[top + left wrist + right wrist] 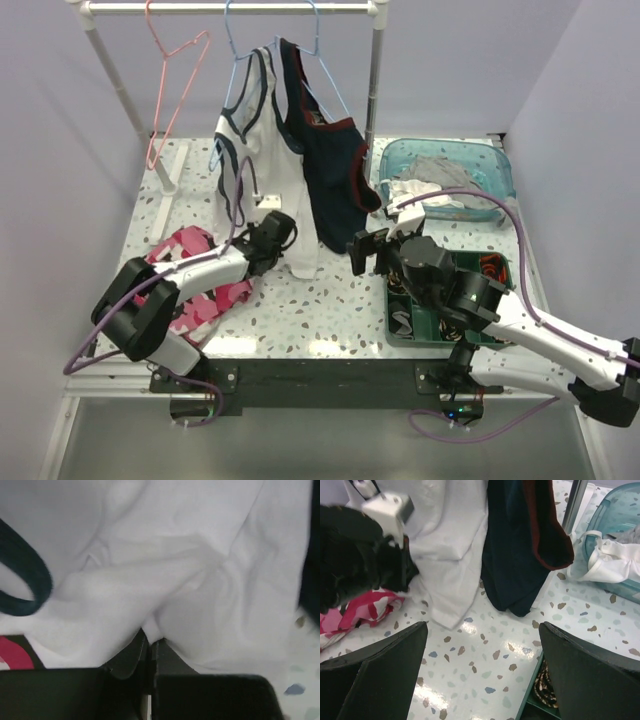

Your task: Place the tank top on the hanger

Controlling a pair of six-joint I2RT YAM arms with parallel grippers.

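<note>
The white tank top (262, 135) with navy trim hangs from the light blue hanger (233, 45) on the rack rod, and its hem reaches the table. My left gripper (278, 232) is shut on a fold of its lower part. In the left wrist view the jaws (150, 639) pinch the white cloth (190, 570), with navy trim (27, 580) at the left. My right gripper (368, 250) is open and empty, high over the table to the right of the hem. In the right wrist view its fingers (380, 675) frame bare table below the tank top (455, 555).
A dark navy top with red trim (328, 160) hangs right beside the tank top. A pink hanger (178, 70) hangs at the left of the rod. A pink camouflage garment (200, 285) lies under my left arm. A blue tub (480, 165) and a green bin (425, 325) stand at the right.
</note>
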